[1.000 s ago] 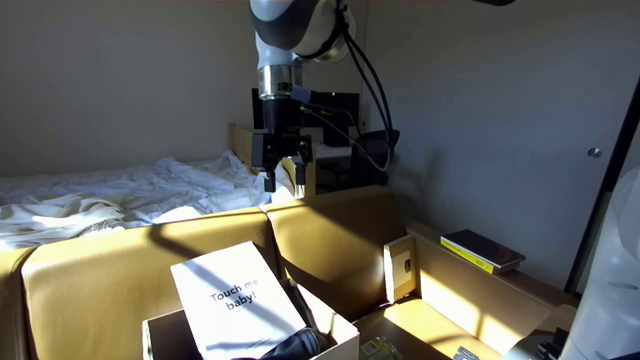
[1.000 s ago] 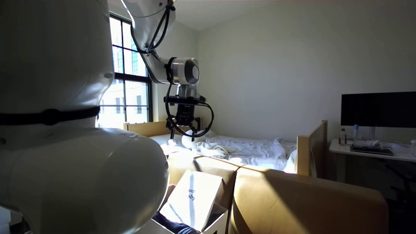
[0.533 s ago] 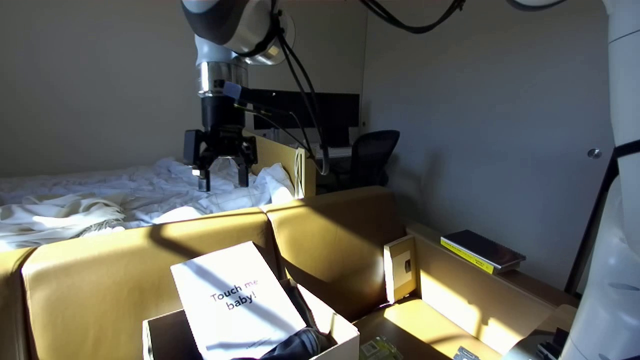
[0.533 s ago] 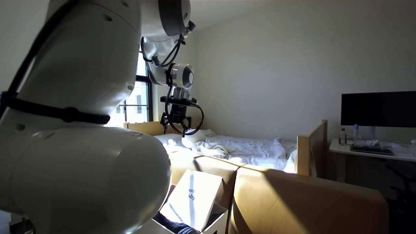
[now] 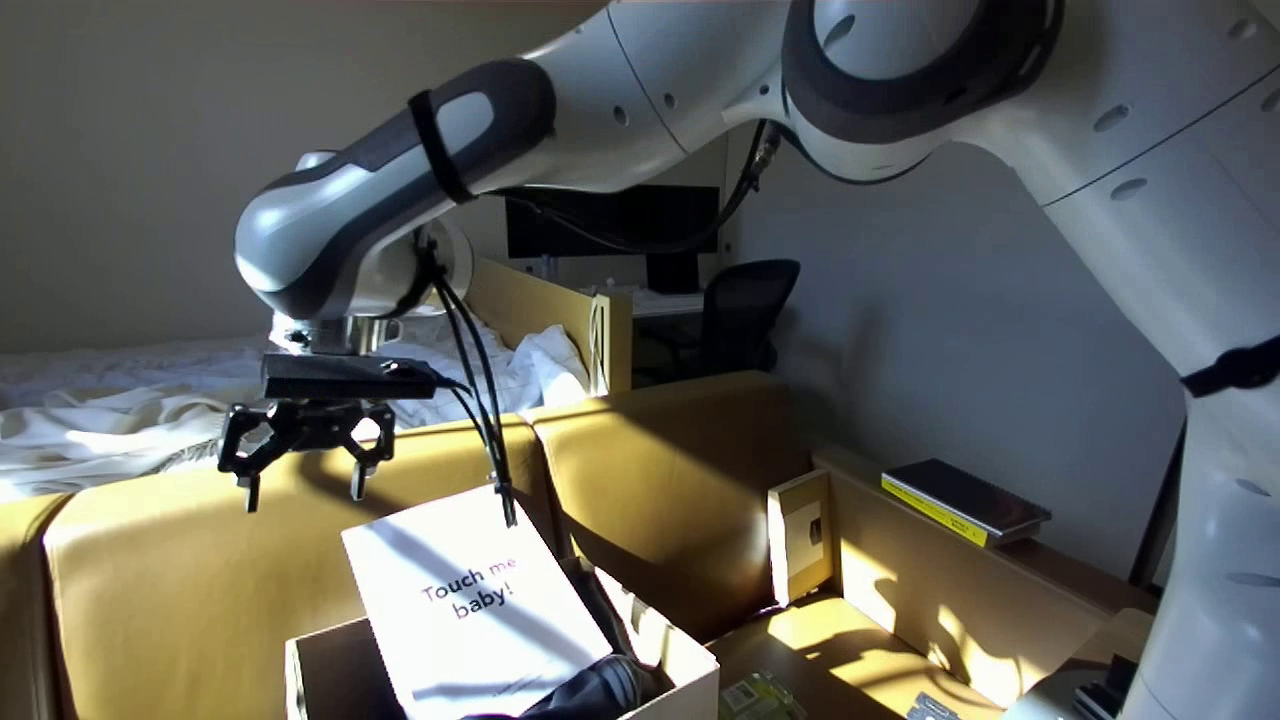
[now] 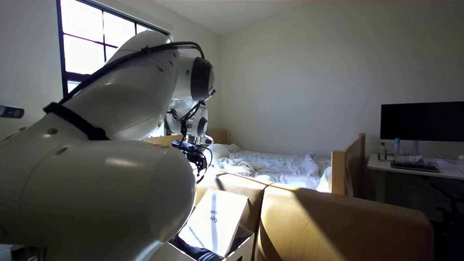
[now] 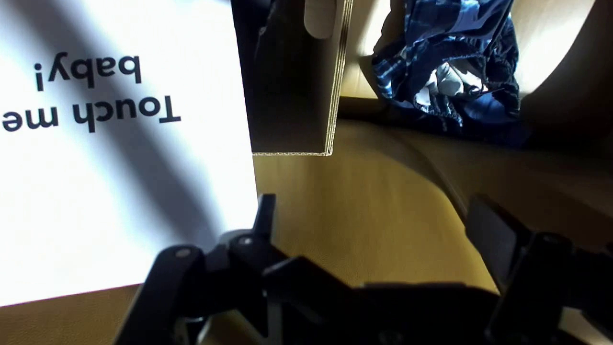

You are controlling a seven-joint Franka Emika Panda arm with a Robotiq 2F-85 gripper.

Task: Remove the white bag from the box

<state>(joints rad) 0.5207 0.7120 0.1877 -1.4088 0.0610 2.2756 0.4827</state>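
Evidently all removal remains: my gripper (image 5: 305, 490) hangs spread left of the lettered white bag (image 5: 475, 606), probably untouched in the cardboard box (image 5: 690, 695).

white bag (image 5: 480, 625), black "touch me baby!" print, tilted in open cardboard box (image 5: 688, 692), upper part above rim.

The flat, rectangular white paper bag (image 5: 480, 630) bears black lettering and blue-grey shadow bands. The open cardboard box (image 7: 297, 115) is brown with tan edges. The two-fingered tool (image 5: 305, 487) is black, the jointed, glossy arm (image 5: 720, 60) white and dark grey. The rumpled fabric (image 7: 433, 55) is navy, mottled pale blue.
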